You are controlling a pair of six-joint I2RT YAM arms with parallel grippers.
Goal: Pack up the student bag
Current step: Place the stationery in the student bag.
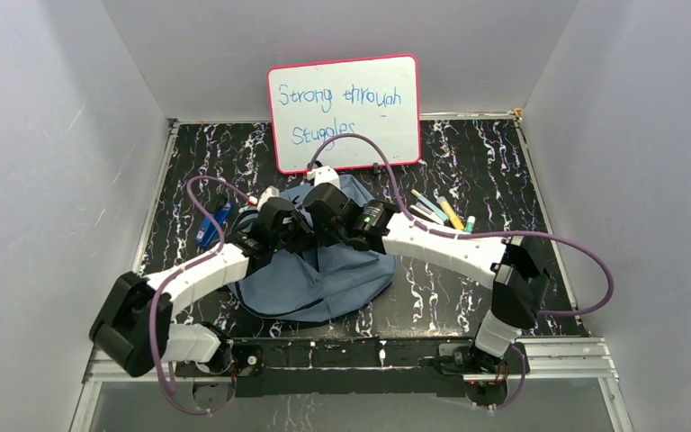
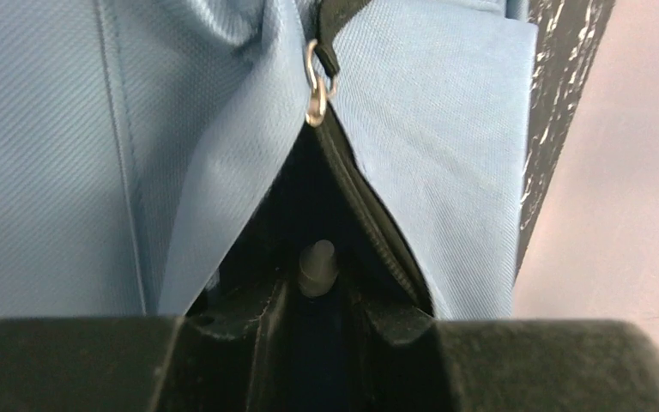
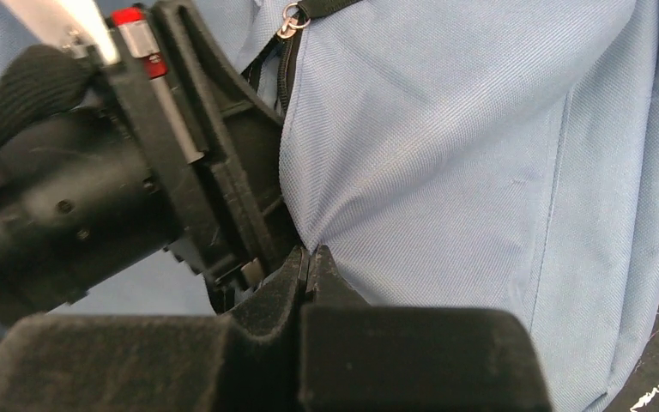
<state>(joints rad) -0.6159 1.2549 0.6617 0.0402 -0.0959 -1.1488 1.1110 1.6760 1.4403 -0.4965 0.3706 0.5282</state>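
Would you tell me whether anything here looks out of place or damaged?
Nothing stands out. The soft grey-blue fabric backpack lies crumpled with its zip open, as packing would need; the pink-framed whiteboard stands at the back wall, and the coloured pens lie loose beside the bag.

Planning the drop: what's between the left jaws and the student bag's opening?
Left wrist view: only the grey tip of a pen, held by the left gripper and pointing into the student bag's unzipped gap; otherwise bare.
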